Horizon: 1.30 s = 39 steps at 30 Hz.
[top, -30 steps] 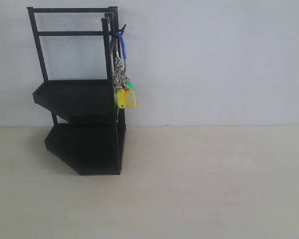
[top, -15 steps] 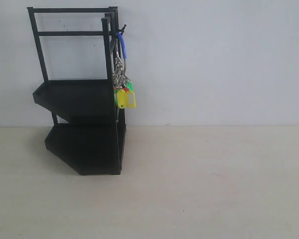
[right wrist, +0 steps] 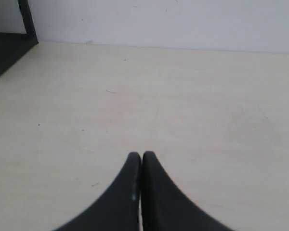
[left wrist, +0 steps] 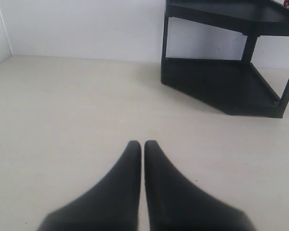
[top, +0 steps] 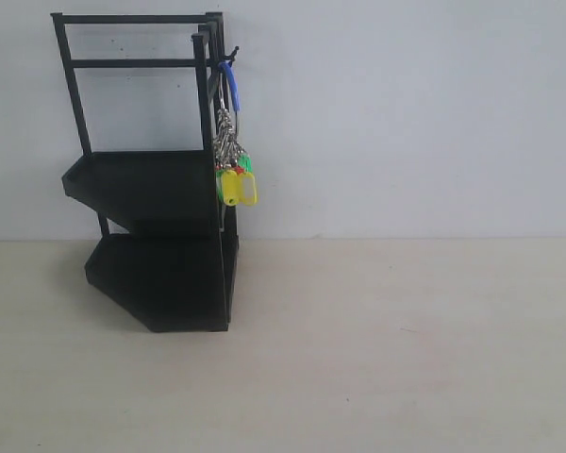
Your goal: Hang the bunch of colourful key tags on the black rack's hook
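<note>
The black rack (top: 156, 184) stands at the back left of the table, against the wall. The colourful key tag bunch (top: 235, 177) hangs by its blue loop from the hook (top: 231, 53) at the rack's upper right corner post, its yellow and green tags dangling free beside the upper shelf. Neither arm shows in the exterior view. My left gripper (left wrist: 142, 143) is shut and holds nothing, low over the table, with the rack's lower shelf (left wrist: 221, 82) ahead of it. My right gripper (right wrist: 141, 154) is shut and holds nothing; a rack corner (right wrist: 9, 41) shows far off.
The pale wooden table (top: 387, 340) stretches from the rack to the front and right. A white wall (top: 406, 113) stands right behind the rack.
</note>
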Motion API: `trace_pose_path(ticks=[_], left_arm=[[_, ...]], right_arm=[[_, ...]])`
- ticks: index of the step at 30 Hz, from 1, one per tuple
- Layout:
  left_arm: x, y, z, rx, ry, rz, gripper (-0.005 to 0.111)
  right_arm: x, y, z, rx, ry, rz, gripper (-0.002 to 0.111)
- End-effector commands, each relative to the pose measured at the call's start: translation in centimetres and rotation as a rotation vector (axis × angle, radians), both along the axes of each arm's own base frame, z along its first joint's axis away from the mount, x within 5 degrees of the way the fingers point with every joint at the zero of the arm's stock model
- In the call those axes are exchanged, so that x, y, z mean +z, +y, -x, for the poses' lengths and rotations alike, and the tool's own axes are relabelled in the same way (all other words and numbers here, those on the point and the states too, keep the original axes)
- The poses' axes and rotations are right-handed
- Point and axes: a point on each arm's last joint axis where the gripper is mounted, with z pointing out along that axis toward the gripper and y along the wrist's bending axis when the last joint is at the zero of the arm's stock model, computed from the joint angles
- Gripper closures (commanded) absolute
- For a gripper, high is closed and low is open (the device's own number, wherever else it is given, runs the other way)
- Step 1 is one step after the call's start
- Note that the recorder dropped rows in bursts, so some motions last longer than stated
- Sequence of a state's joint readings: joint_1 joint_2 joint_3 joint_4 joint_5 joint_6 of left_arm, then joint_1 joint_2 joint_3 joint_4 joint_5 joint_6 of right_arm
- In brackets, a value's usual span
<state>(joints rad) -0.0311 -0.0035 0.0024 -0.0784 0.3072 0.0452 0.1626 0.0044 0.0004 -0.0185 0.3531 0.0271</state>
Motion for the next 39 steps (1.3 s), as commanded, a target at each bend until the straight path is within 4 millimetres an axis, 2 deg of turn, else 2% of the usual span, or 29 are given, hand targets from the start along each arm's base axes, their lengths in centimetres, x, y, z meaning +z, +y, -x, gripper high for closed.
trace_pose_path(ticks=[1, 10, 39], left_arm=[[0.16, 0.02, -0.04, 0.004, -0.01, 0.002, 0.102], [0.16, 0.02, -0.04, 0.004, -0.01, 0.002, 0.102], [0.16, 0.02, -0.04, 0.004, -0.01, 0.002, 0.102]], right_arm=[[0.09, -0.04, 0.01, -0.003, -0.012, 0.007, 0.108], [0.09, -0.32, -0.03, -0.055, -0.012, 0.01, 0.108], [0.09, -0.32, -0.03, -0.05, -0.014, 0.027, 0.108]])
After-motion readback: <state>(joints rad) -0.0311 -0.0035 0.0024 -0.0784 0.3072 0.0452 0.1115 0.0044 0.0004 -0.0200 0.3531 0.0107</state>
